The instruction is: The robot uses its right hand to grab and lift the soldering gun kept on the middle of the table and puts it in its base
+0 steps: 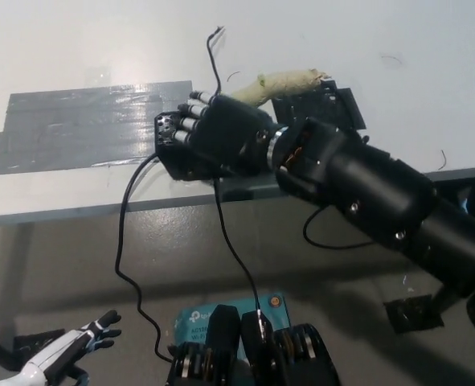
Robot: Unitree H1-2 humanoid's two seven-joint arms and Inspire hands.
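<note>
White table [76,48], grey tape patch [84,125] at left, black base [173,157] at the near edge.

Right hand [225,141] lies over the base, back of hand up, fingers [190,117] open, reaching over the perforated end; can't tell if it grips anything. Soldering gun [289,80], tape-wrapped handle, sits with its front end in the base, slanting out behind the hand and wrist, not between the fingers. Black cables [124,241] hang off the edge. Left hand [68,350] rests low at bottom left, fingers spread, empty.
</note>
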